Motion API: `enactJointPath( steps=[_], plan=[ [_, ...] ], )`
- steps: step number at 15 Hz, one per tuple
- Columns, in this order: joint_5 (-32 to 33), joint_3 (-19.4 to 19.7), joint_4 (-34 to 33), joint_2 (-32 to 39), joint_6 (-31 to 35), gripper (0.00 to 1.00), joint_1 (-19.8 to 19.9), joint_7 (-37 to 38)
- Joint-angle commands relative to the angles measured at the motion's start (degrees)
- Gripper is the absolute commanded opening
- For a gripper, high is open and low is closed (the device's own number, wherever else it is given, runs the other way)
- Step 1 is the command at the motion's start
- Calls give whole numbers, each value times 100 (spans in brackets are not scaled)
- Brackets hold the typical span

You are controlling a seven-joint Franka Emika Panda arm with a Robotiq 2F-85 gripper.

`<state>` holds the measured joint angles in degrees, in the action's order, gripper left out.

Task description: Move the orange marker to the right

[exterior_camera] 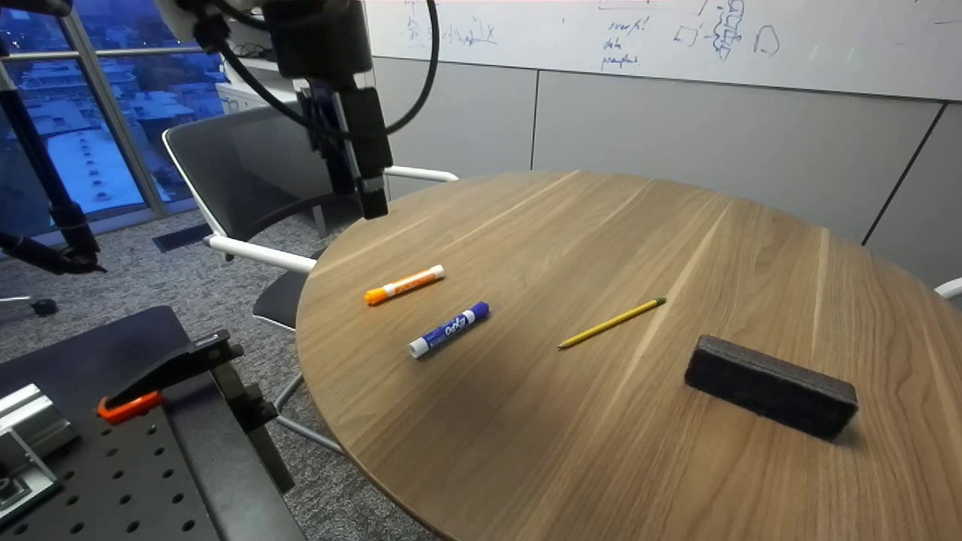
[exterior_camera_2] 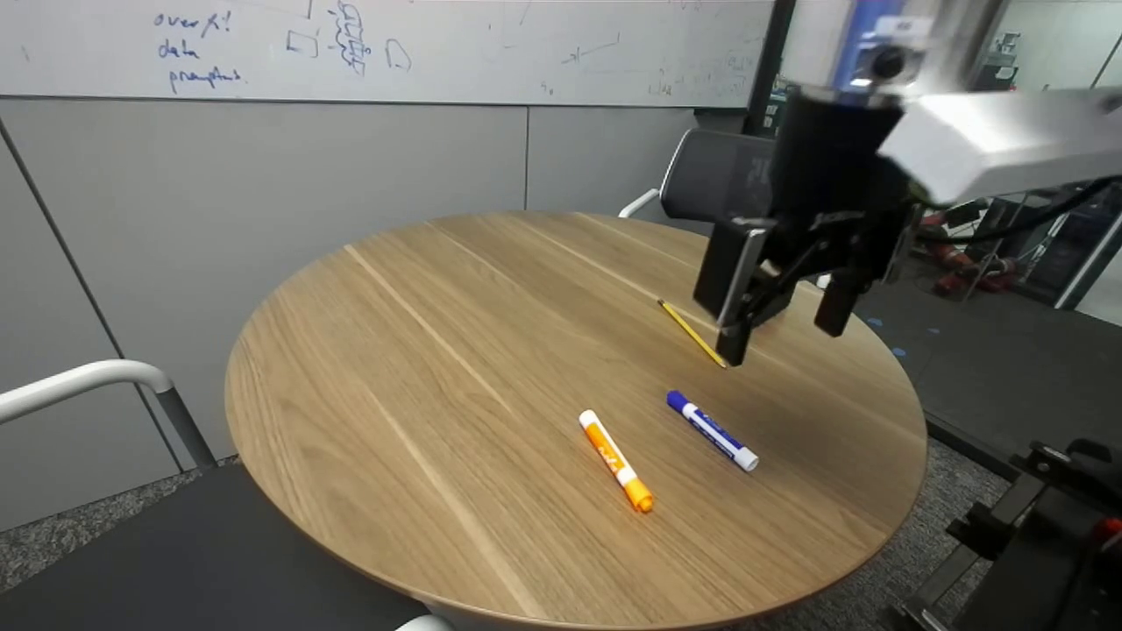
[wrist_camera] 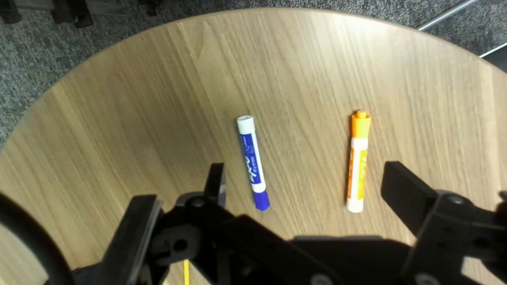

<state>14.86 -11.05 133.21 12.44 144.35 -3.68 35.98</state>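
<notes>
The empty gripper (wrist_camera: 304, 176), its jaws spread wide, should centre over the orange marker (wrist_camera: 358, 168) before descending, so neither side clips the blue Expo marker (wrist_camera: 253, 162).

In an exterior view and in the wrist view, "EXPO" can be read on the blue and white marker (exterior_camera: 450, 329); smaller print on it is too fine. On the far whiteboard (exterior_camera_2: 465, 53), in both exterior views, "data" is handwritten in blue between words begun "over" and "pr". The lettering on the orange marker (wrist_camera: 357, 166) cannot be made out.
</notes>
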Motion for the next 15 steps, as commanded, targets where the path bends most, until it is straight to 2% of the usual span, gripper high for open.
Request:
enactJointPath(
  steps=[1,6,12,13,15],
  plan=[
    [9,494,-1207,1278,-144,100,-675,433],
    [-201,963,-2416,2498,-270,100,-1330,583],
    [-392,1233,-3325,3355,-501,100,-1650,562],
    [-425,1258,-3443,3451,-572,84,-1680,571],
    [-476,1285,-3642,3605,-700,68,-1715,583]
  ],
)
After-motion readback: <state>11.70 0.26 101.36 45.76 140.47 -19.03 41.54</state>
